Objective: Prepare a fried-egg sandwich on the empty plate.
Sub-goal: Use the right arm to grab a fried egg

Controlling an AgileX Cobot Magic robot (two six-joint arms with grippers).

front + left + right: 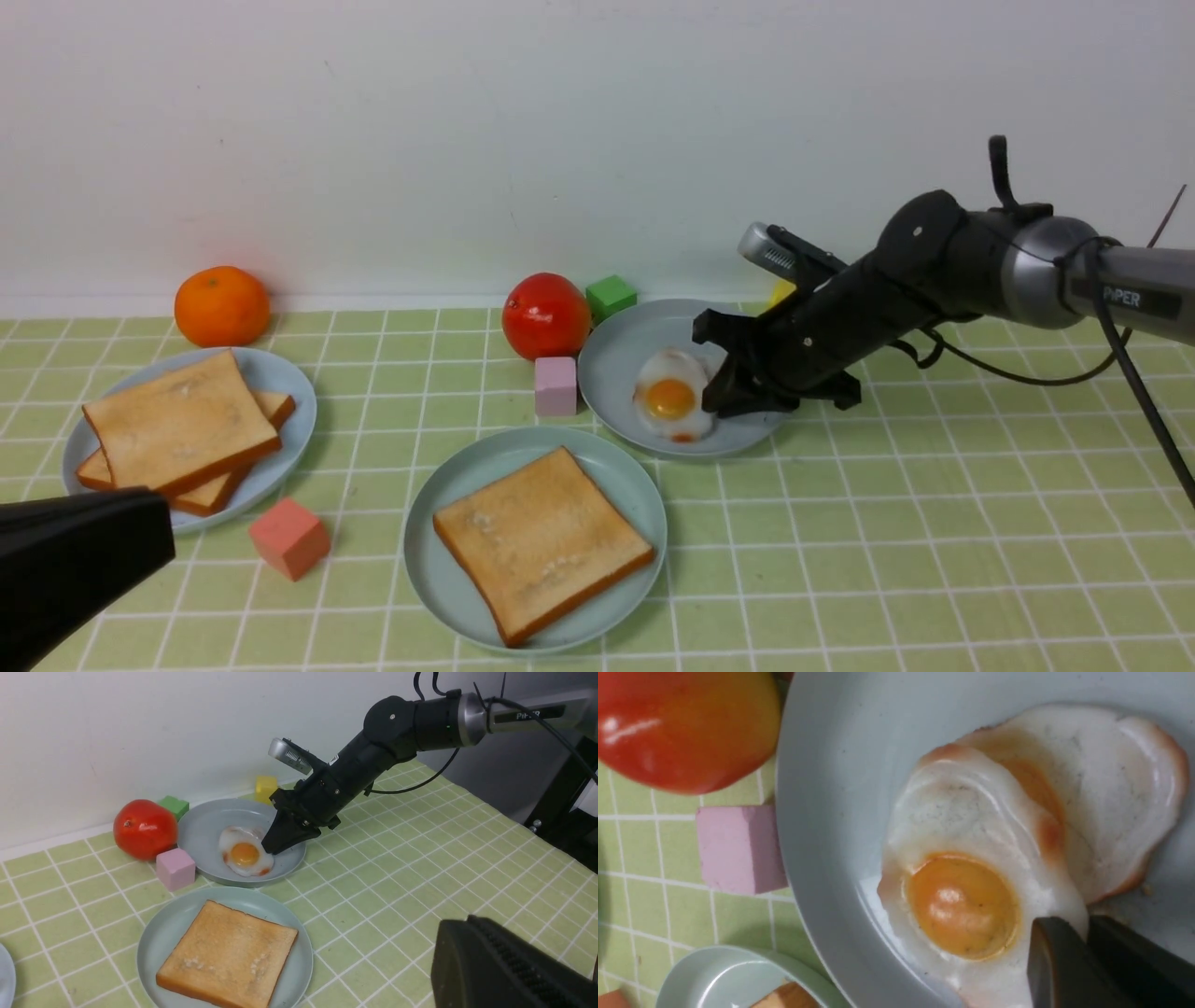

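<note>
The fried egg (670,399) lies on a grey-blue plate (616,359) at the back, right of centre. In the right wrist view it rests on a second egg (1111,788). My right gripper (717,399) reaches down to its right edge, and its fingers (1057,961) pinch the white rim. The teal-green plate (439,485) in front holds one toast slice (541,541). Two more toast slices (177,425) are stacked on a plate (294,392) at the left. My left gripper (168,537) hovers at the near left, shut and holding nothing.
An orange (221,305), a tomato (545,315) and a green cube (611,296) stand along the back wall. A pink cube (555,385) sits beside the egg plate, a salmon cube (289,539) near the left plate, and a yellow cube (265,787) behind the right arm.
</note>
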